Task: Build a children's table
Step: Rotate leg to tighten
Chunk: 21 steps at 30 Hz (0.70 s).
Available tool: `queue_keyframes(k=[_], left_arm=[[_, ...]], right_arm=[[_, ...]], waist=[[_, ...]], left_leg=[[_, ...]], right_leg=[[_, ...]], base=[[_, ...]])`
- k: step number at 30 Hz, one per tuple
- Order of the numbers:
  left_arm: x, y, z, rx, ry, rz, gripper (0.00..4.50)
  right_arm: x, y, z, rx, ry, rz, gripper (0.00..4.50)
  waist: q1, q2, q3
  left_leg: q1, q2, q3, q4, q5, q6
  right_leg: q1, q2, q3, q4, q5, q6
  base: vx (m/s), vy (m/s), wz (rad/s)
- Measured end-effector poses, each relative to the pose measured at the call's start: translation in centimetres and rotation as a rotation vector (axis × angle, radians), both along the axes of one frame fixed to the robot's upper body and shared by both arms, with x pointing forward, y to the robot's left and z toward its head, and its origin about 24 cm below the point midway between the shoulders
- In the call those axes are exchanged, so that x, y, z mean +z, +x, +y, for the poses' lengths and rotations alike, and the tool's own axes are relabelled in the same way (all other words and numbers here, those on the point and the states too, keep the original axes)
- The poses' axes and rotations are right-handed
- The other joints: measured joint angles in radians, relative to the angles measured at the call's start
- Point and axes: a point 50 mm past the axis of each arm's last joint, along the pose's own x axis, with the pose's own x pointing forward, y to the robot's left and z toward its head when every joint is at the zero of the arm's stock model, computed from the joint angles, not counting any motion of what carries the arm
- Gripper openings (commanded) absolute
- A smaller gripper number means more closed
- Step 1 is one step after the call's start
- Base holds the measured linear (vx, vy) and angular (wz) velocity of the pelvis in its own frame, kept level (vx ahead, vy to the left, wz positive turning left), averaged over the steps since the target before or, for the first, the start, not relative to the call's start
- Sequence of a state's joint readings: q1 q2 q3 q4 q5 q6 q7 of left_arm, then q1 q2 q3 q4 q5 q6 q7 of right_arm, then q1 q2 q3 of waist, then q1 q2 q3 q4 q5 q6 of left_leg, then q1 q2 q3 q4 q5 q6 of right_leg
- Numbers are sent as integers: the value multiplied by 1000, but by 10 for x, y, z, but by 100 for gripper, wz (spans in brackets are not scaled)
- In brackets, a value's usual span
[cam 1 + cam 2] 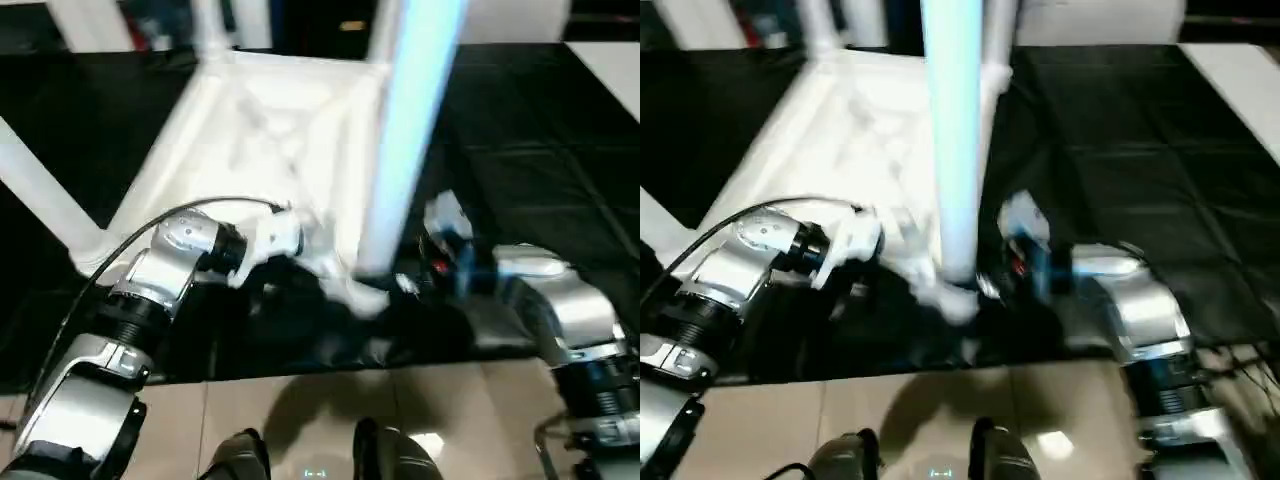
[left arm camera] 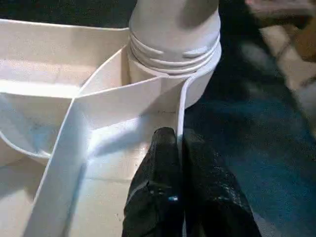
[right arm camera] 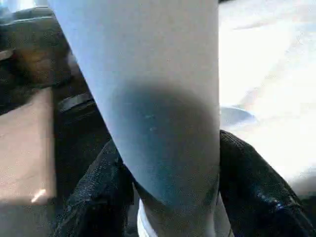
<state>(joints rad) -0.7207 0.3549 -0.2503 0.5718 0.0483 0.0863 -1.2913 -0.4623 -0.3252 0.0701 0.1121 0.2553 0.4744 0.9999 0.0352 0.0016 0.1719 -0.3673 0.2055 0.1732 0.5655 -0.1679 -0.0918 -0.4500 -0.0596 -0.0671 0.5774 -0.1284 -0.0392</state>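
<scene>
White table [image 1: 270, 130] and leg [image 1: 405, 150] (fingers [image 2: 158, 197] black).

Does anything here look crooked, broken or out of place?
Nothing looks broken. The table top lies upside down on the dark mat, as assembly needs. The near leg leans slightly, its threads not fully sunk into the corner socket.

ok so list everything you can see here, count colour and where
table top: one, white, upside down on the mat, ribbed underside up
legs: four, white, standing up from the corner sockets; nearest leg at the near corner
mat: one, black, under the table
floor: tan, nearest the robot
left hand: black fingers shut on the table top's thin rim beside the near socket
right hand: black fingers on either side of the nearest leg, low down
forearms: two, silver
</scene>
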Motion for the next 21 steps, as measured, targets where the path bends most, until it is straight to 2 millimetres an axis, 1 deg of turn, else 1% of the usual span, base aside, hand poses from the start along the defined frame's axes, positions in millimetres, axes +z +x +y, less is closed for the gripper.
queue_keyframes(k=[2, 6, 8, 11, 14, 16, 18, 21], left_arm=[[0, 4, -8, 63, -18, -4, 0], [3, 14, -17, 203, -36, -13, 0], [5, 20, -26, 286, -50, -18, 0], [6, 21, -33, 332, -65, -11, 0], [7, 22, -33, 333, -65, -18, 0], [7, 22, -33, 330, -63, -22, 0], [7, 21, -32, 324, -59, -30, 0], [8, 19, -29, 290, -45, -47, 0]], right_arm=[[1, 5, 0, -116, 9, 1, 206], [6, 18, 13, -340, 29, 11, 206], [9, 27, 20, -480, 38, 5, 206], [11, 31, 24, -558, 38, 1, 206], [12, 31, 25, -573, 44, -7, 206], [11, 31, 25, -573, 45, -9, 276], [11, 29, 27, -569, 54, -7, 278], [10, 26, 27, -549, 66, -15, 320]], waist=[[-10, 0, 0], [-19, 0, 0], [-27, 0, 0], [-30, 1, 0], [-29, 1, -1], [-29, 1, -1], [-29, 1, -1], [-30, 1, -1]], left_leg=[[0, 0, 0, -1, 0, 0], [0, 0, -1, -2, 0, 0], [0, -1, -1, -3, 0, 0], [-1, -1, -1, -8, 0, 0], [0, -1, -1, -12, 3, 4], [-1, -1, -1, -12, 3, 5], [-1, -1, -1, -12, 3, 5], [-1, -1, -1, -13, 3, 5]], right_leg=[[0, 0, 0, -1, 0, 0], [0, 1, -1, -1, 0, 0], [-1, 1, -1, -2, 0, 0], [-1, 0, 0, -5, -1, 2], [-1, 0, -1, -5, -2, 3], [-1, 0, -1, -5, -2, 2], [-1, 0, -1, -6, -2, 2], [-1, 1, -1, -7, -2, 3]], base=[[0, 0, 0], [0, 0, 0], [0, 0, 0], [0, 0, 0], [0, 0, 0], [0, 0, 0], [0, 0, 0], [0, 0, 0]])
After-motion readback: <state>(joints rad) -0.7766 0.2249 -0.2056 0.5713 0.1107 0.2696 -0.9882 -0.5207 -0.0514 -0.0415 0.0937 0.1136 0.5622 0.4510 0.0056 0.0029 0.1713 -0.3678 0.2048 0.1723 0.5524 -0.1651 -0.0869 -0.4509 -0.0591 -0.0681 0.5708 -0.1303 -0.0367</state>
